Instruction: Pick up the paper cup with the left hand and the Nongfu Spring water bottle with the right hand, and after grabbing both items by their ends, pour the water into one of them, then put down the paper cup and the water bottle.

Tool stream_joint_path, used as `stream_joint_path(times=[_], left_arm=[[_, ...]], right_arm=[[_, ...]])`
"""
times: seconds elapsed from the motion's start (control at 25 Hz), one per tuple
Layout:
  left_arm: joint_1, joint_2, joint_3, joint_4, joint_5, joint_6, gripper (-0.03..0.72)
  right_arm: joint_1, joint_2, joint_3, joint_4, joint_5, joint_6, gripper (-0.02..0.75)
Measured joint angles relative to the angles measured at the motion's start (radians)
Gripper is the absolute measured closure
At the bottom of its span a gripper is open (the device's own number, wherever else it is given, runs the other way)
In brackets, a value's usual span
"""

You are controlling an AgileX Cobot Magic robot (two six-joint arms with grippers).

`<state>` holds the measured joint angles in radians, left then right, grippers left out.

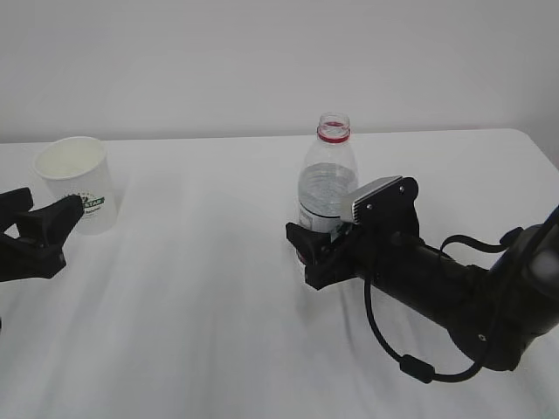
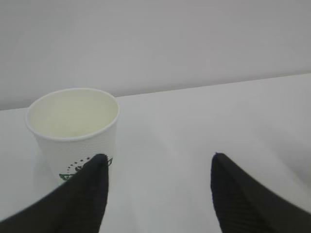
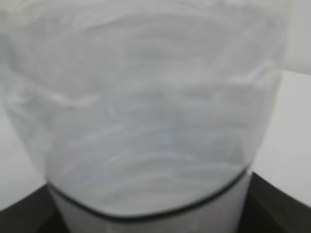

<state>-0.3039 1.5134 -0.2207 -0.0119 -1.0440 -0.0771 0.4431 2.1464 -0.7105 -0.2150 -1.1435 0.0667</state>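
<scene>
1. The paper cup (image 1: 79, 182), white, tapered, green-printed, stands upright at the table's (image 1: 201, 288) far left; the left hand (image 1: 42, 223) waits beside it, jaws apart.
2. The ribbed clear Nongfu Spring water bottle (image 1: 328, 179), capless, stands mid-table between the right hand's (image 1: 307, 253) jaws; grip uncertain.
3. The right wrist view shows only the blurred bottle wall (image 3: 146, 121); the left wrist view shows the cup's printed wall (image 2: 77, 141).

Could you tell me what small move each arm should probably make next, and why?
Probably close the right gripper onto the water bottle, which already stands between its jaws. The left gripper is open, with the paper cup left of its gap, so it needs shifting first.
</scene>
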Motion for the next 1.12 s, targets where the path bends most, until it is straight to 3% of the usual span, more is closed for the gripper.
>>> stream_joint_path(times=[0.16,0.92,1.12], left_arm=[[0.000,0.000,0.000,0.000,-0.005,0.000,0.217],[0.000,0.000,0.000,0.000,-0.010,0.000,0.218],[0.000,0.000,0.000,0.000,-0.010,0.000,0.218]], right_arm=[[0.000,0.000,0.000,0.002,-0.004,0.000,0.226],[0.000,0.000,0.000,0.003,-0.004,-0.007,0.230],[0.000,0.000,0.000,0.003,-0.004,-0.014,0.262]])
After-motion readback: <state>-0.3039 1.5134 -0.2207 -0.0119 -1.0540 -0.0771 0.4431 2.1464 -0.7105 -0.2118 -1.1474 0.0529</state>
